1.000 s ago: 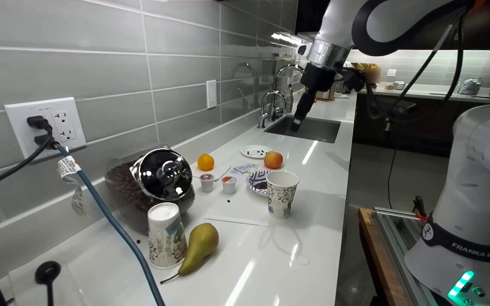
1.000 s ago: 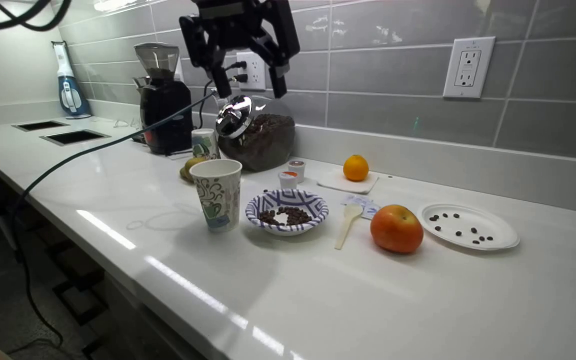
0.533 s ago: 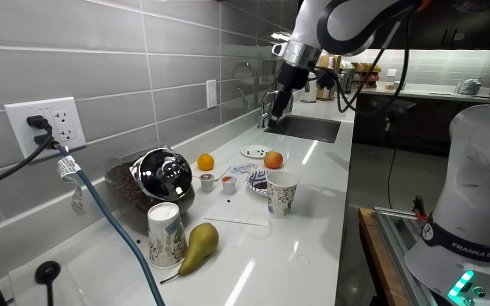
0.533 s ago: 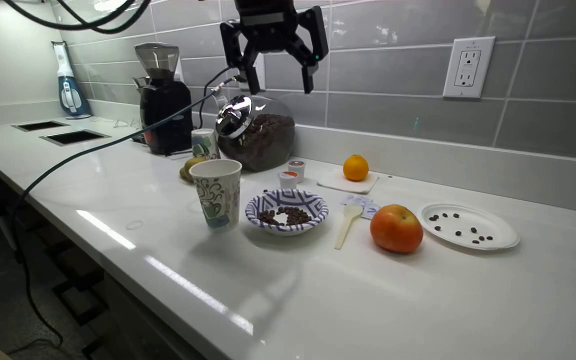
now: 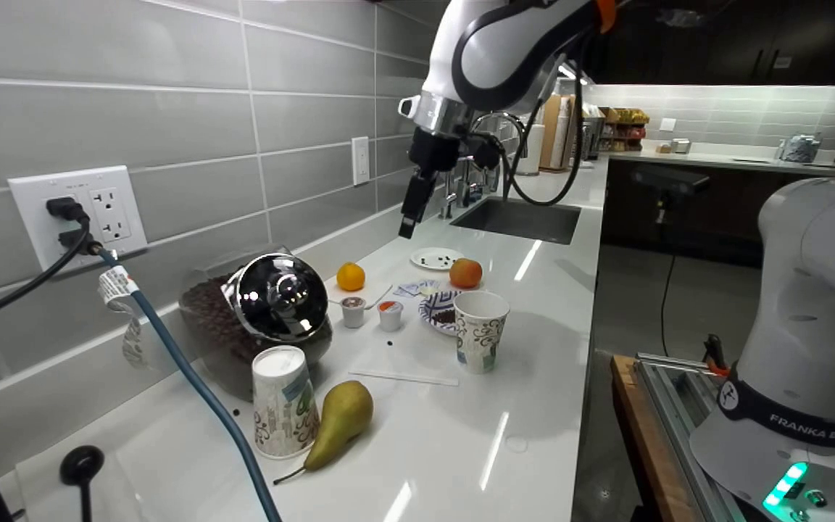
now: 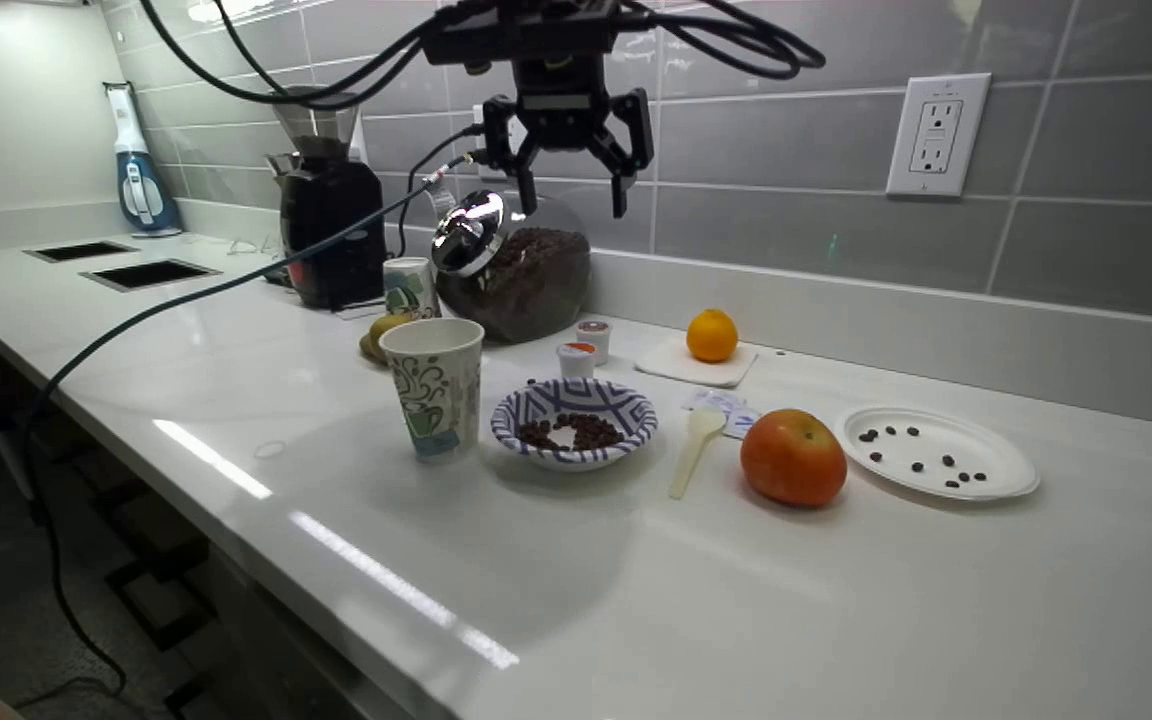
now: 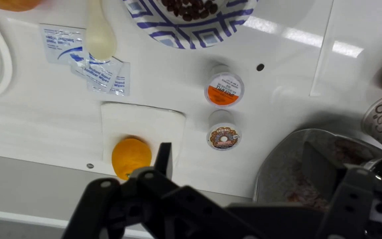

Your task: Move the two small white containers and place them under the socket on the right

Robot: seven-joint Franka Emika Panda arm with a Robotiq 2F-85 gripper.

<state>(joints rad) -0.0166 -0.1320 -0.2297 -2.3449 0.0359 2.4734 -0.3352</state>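
1. Hovering above the table (image 6: 836,620), our fingers (image 7: 163,159) stand wide apart.
2. We see an orange-lidded pod (image 7: 223,91) and a brown-lidded pod (image 7: 224,137) upright between bowl (image 7: 184,33) and jar (image 6: 556,270).
3. We find the socket (image 6: 939,135) well apart from both.

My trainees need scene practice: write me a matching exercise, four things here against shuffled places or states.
Column one
1. orange fruit
2. gripper
3. container with part-orange lid
4. pear

Column two
A. lying beside an upside-down paper cup
B. open, above the counter
C. on a flat white sheet
D. standing between the patterned bowl and the brown-lidded container

Right pairs: 1-C; 2-B; 3-D; 4-A
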